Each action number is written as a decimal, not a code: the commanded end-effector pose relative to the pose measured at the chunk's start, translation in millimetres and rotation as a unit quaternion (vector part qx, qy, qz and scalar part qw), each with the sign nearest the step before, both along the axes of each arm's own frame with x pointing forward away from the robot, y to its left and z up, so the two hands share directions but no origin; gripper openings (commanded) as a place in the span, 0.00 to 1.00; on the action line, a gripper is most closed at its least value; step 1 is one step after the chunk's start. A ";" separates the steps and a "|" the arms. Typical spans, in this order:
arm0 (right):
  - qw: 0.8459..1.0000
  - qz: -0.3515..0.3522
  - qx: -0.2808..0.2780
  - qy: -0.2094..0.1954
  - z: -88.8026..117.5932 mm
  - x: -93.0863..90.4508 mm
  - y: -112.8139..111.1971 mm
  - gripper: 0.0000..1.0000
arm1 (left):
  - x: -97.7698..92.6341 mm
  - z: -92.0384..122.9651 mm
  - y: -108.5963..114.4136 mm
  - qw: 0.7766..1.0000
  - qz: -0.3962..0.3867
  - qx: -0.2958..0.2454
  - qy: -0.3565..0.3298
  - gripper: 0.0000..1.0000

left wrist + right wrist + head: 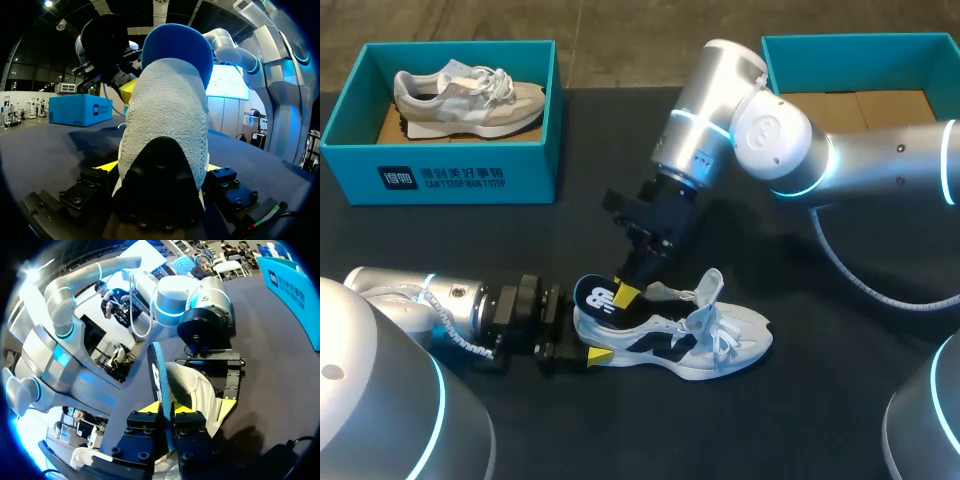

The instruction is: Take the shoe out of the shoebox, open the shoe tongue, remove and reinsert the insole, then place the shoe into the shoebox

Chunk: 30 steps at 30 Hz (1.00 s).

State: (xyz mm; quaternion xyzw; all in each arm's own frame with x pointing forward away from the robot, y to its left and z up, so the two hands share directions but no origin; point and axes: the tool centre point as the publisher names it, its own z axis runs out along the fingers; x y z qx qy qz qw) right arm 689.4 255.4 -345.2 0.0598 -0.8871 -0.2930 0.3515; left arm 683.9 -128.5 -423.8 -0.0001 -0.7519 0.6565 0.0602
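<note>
In the head view, a white sneaker [685, 345] stood upright on the black table [800, 410], near the front edge, heel toward my left arm and toe pointing away from it. The left gripper [585, 342] came in low from the left and clamped the heel from two sides, one yellow fingertip [600, 357] showing against its near side. The right gripper [625, 293] reached down from the right arm and pinched the dark blue insole [597, 296], which stood partly out of the shoe's opening. At the back left stood the left shoebox [440, 175], teal, with a grey sneaker [470, 98] inside. At the back right stood the right shoebox [850, 45], its cardboard floor showing.

In the left wrist view, the white sneaker's [165, 115] knit heel filled the space between the left gripper's [160, 167] fingers, whose yellow tips pressed it on both sides. The blue insole [177, 47] rose above the collar. Just beyond it hung the right gripper [120, 82], closed on the insole's far part. The right shoebox [80, 110] sat well behind on the table.

In the right wrist view, the right gripper's [166, 412] fingers were pressed together on the insole [157, 375], seen edge-on between them. The white sneaker [192, 387] lay just ahead, with the left gripper [217, 385] holding its heel. The left shoebox [295, 285] stood far off to the side.
</note>
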 end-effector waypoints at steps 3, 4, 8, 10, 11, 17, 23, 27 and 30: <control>1.000 0.003 0.012 -0.004 1.4 -2.3 1.7 0.00 | 1.2 -3.1 1.9 1.000 0.000 0.000 0.000 0.00; 1.000 0.004 0.013 -0.007 3.6 -1.8 2.1 0.00 | 1.2 -3.1 1.9 1.000 0.000 0.000 0.000 0.00; 0.999 0.004 0.024 -0.020 14.2 2.3 3.2 0.00 | 1.2 -3.1 1.9 1.000 0.000 0.000 0.000 0.00; 0.999 0.006 0.029 -0.026 20.1 4.5 4.3 0.00 | 1.2 -3.1 1.9 1.000 0.000 0.000 0.000 0.00; 0.999 0.006 0.032 -0.029 22.6 5.8 4.7 0.00 | 1.2 -3.1 1.9 1.000 0.000 0.000 0.000 0.00; 0.997 -0.002 0.057 -0.044 37.3 12.3 4.4 0.00 | 1.2 -3.1 1.9 1.000 0.000 0.000 0.000 0.00; 0.995 -0.026 0.082 -0.047 45.5 15.4 3.5 0.00 | 1.2 -3.1 1.9 1.000 0.000 0.000 0.000 0.00; 0.995 -0.026 0.082 -0.047 45.5 15.4 3.5 0.00 | 1.2 -3.1 1.9 1.000 0.000 0.000 0.000 0.00; 0.995 -0.026 0.082 -0.047 45.5 15.4 3.5 0.00 | 1.2 -3.1 1.9 1.000 0.000 0.000 0.000 0.00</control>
